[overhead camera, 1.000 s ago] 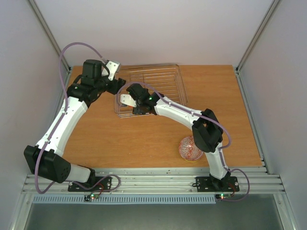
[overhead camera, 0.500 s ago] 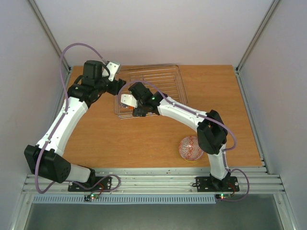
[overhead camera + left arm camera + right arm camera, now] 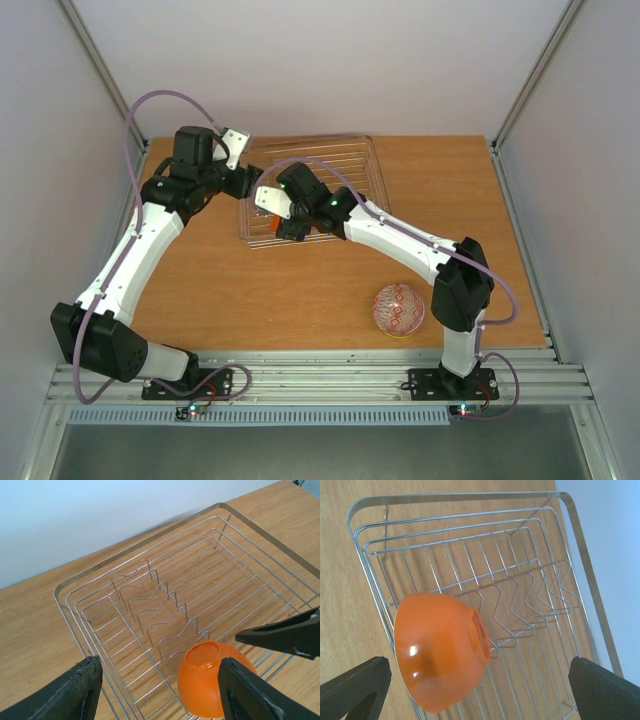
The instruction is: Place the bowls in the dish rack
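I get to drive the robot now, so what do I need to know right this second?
Left gripper: open, empty, at the left edge of the silver wire dish rack.
Right gripper: open, fingers spread wide either side of the orange round bowl, not gripping it.
Done: the orange bowl lies tipped on its side in the rack, against the zigzag wires.
Left: the white bowl with red pattern sits on the wooden table near the right arm's base. No other bowls in view.

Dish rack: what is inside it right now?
One orange bowl, tipped on its side against the zigzag wires. No other bowl shows inside. From above, the right arm mostly hides it.
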`<state>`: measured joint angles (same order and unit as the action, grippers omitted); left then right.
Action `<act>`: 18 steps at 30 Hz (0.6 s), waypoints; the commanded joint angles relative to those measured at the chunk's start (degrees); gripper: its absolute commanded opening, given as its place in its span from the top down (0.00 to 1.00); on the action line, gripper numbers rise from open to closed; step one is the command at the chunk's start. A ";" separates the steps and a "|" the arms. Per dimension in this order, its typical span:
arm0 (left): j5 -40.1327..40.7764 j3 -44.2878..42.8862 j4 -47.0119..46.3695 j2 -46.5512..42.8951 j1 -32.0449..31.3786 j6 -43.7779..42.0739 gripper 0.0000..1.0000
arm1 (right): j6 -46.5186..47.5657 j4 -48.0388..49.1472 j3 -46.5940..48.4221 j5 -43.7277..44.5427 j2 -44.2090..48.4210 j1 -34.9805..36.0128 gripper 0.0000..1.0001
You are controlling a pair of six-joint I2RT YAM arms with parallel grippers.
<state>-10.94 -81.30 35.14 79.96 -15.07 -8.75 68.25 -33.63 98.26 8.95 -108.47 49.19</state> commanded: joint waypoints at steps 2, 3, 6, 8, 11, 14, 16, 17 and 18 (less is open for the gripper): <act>-0.49 0.65 -3.04 0.03 0.24 0.57 0.35 | -8.28 5.69 -2.93 8.12 6.27 -0.42 0.01; -0.53 0.67 -3.02 0.06 0.24 0.58 0.35 | -10.90 5.94 -3.10 10.50 6.94 -0.66 0.01; -1.02 0.90 -3.14 0.34 0.25 0.79 0.35 | -22.47 5.75 -3.72 15.03 10.13 -2.20 0.01; -1.74 1.01 -3.29 0.52 0.22 0.97 0.35 | -30.92 4.67 -5.90 13.01 14.09 -3.91 0.01; -2.97 1.03 -3.13 1.09 0.26 1.47 0.35 | -41.81 0.63 -9.47 7.70 18.18 -7.93 0.01; -4.49 1.13 -2.97 1.62 0.25 2.05 0.35 | -48.47 -5.32 -12.99 4.27 21.62 -10.83 0.02; -5.67 1.23 -2.98 1.91 0.28 2.70 0.35 | -50.41 -9.83 -14.94 4.34 23.62 -10.87 0.16; -6.70 1.21 -2.85 2.26 0.18 3.07 0.35 | -51.79 -13.15 -15.21 5.14 24.10 -10.87 0.25; -7.82 0.98 -2.39 2.67 0.06 3.47 0.35 | -53.60 -16.65 -15.43 6.42 24.54 -10.87 0.35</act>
<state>-14.55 -80.55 34.87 81.23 -15.07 -7.20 26.35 -37.12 85.08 15.84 -85.27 37.54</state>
